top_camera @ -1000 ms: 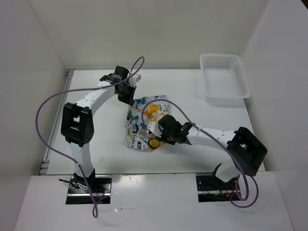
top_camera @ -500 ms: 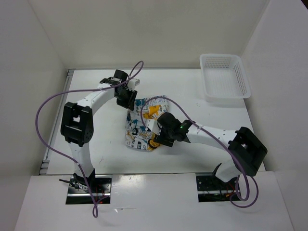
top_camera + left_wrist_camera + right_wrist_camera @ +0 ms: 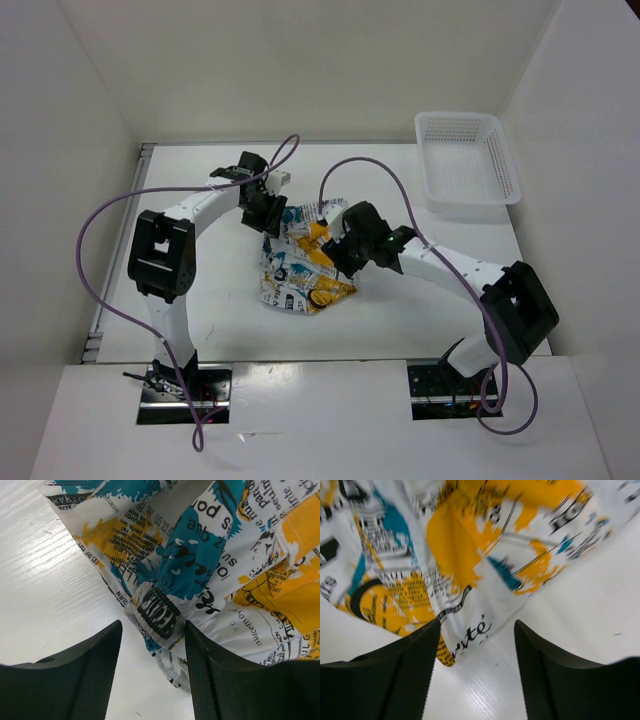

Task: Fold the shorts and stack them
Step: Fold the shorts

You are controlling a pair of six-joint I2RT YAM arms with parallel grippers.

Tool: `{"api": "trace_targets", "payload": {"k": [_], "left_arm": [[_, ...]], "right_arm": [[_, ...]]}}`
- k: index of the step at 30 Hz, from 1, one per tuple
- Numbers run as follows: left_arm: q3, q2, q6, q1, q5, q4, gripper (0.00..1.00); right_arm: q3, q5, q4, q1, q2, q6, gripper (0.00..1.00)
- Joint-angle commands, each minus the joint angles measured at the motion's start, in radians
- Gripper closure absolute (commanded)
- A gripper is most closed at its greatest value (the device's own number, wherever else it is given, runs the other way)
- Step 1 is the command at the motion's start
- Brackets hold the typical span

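Observation:
The shorts [image 3: 300,270], white with teal, yellow-orange and black print, lie crumpled on the white table [image 3: 200,290] between the two arms. My left gripper [image 3: 272,216] hovers at their far left edge with jaws open. In the left wrist view the shorts [image 3: 210,555] show an elastic waistband edge reaching down between the open fingers [image 3: 90,680], not clamped. My right gripper [image 3: 340,252] is over their right side, open. From the right wrist the shorts [image 3: 470,555] spread ahead, with a white corner reaching down between the fingers [image 3: 395,680] onto bare table.
A white plastic mesh basket [image 3: 468,160] stands at the far right corner of the table. White walls close in the table on the left, back and right. Purple cables [image 3: 100,215] loop over both arms.
Both grippers have opened and let go of the shorts. The right gripper has moved up and back from the near edge of the cloth; the left has shifted slightly toward the fabric.

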Motion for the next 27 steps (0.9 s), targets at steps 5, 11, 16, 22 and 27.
{"api": "trace_targets", "payload": {"k": [5,11,16,22,27], "left_arm": [[-0.013,0.059,0.004,0.005,0.01,0.004,0.39],[-0.022,0.068,0.004,0.014,-0.001,0.013,0.35],[-0.022,0.057,0.004,0.014,-0.033,0.022,0.32],[-0.006,0.057,0.004,0.014,-0.053,0.022,0.26],[0.042,0.019,0.004,0.014,-0.053,-0.012,0.21]], "right_arm": [[-0.119,-0.05,0.114,0.009,-0.005,0.01,0.54],[-0.163,-0.05,0.136,0.02,0.023,-0.057,0.7],[-0.217,-0.075,0.102,0.109,0.013,-0.094,0.75],[-0.257,-0.032,0.084,0.121,0.004,-0.18,0.75],[-0.229,0.026,0.056,0.121,-0.005,-0.221,0.75]]}}
